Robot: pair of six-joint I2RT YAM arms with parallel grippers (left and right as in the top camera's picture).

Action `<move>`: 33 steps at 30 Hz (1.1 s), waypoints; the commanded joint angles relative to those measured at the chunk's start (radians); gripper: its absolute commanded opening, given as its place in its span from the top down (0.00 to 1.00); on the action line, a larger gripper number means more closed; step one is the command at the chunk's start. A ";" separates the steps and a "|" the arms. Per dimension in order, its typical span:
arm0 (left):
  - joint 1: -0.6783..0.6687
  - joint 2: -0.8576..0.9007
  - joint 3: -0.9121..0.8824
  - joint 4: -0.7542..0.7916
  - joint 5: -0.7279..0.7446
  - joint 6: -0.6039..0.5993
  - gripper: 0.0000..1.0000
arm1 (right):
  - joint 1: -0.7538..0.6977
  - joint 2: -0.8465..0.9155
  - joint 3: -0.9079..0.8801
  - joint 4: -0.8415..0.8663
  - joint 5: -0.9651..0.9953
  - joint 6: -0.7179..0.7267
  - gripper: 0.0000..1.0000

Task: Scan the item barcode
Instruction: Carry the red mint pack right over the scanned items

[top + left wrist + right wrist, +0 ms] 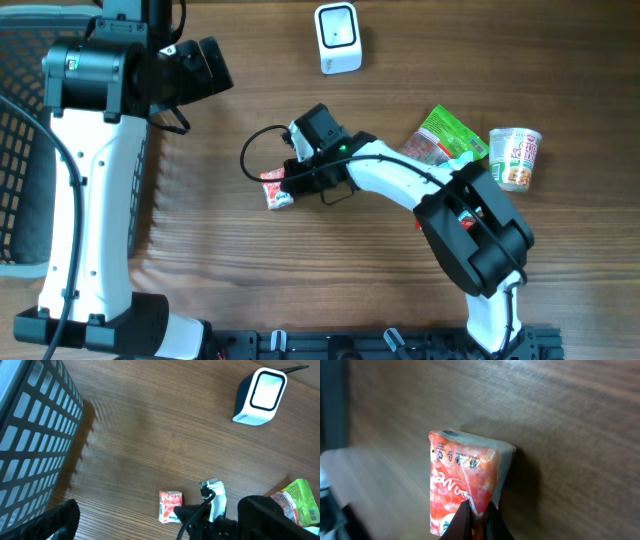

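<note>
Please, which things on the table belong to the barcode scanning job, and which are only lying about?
For the job:
- red packet, pinched by the right gripper
- white scanner

Lying about for now:
- green packet
- noodle cup
- black basket

A brown wood-grain table [250, 270] fills the background.
</note>
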State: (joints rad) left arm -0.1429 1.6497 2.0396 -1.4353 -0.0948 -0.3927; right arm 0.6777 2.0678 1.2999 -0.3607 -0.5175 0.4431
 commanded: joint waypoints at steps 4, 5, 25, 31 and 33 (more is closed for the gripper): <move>0.005 0.000 0.003 0.000 0.005 0.019 0.00 | -0.148 -0.151 -0.008 -0.063 -0.397 -0.167 0.96; 0.005 0.000 0.003 0.000 0.005 0.019 0.00 | -0.174 -0.164 -0.008 -0.078 -0.467 -0.200 0.96; 0.005 0.000 0.003 0.000 0.005 0.019 0.00 | -0.610 -0.213 -0.049 -0.722 -1.107 -0.771 0.96; 0.005 0.000 0.003 0.000 0.005 0.019 0.00 | -0.674 -0.311 -0.049 -1.046 -1.107 -1.054 0.96; 0.005 0.000 0.003 0.000 0.005 0.019 0.00 | -0.673 -0.348 -0.049 -1.083 -1.106 -1.072 0.96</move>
State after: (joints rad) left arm -0.1429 1.6497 2.0396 -1.4353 -0.0952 -0.3931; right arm 0.0048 1.8015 1.2457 -1.4044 -1.5589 -0.4717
